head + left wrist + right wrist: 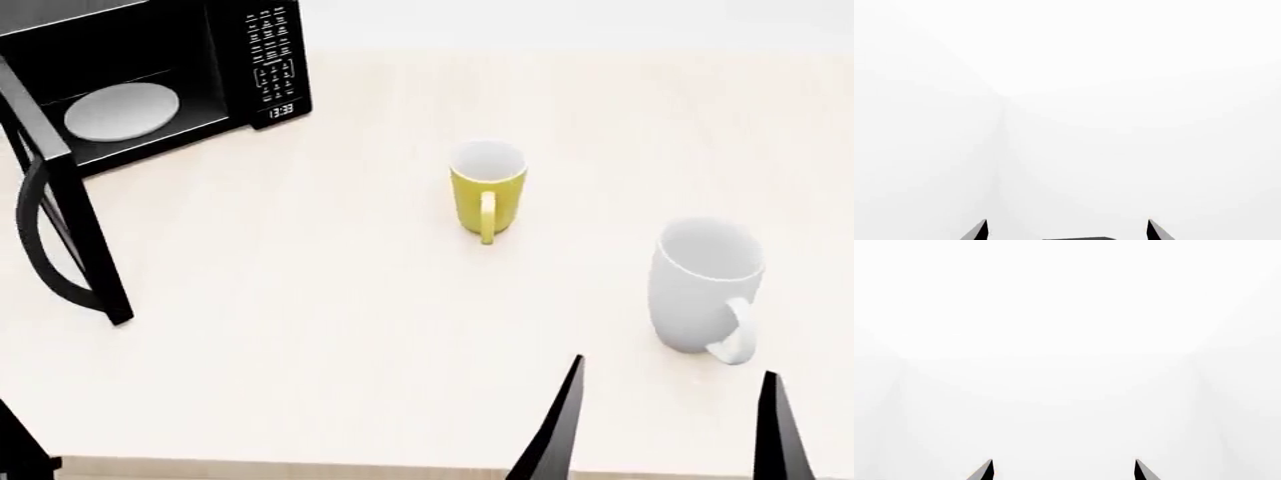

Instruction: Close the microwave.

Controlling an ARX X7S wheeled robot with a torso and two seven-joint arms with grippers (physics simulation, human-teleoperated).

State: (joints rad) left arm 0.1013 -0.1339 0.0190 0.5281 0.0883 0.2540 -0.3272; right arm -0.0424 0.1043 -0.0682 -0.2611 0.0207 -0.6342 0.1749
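Standing at the far left corner of the pale wooden table [334,340], the microwave [174,60] is open: its door [60,220] is swung wide out toward the near edge, the curved black handle [34,225] showing on its outer face. Inside the dark cavity lies the white round turntable plate [120,110], and the keypad [274,55] with white lettering sits on the right of the front, a small clock [279,111] below it.

Near the middle of the table a yellow mug [489,188] stands upright, white inside, handle turned toward the near edge. A white mug [705,283] stands upright nearer the right edge, well apart from the yellow one, its handle also toward the near edge.

The right gripper [661,425] hangs over the near edge just in front of the white mug, its two dark fingers spread apart and holding nothing (its wrist view shows only the finger tips [987,471] against blank white). The left gripper [1067,231] likewise shows two separated tips with nothing between them, facing blank white.
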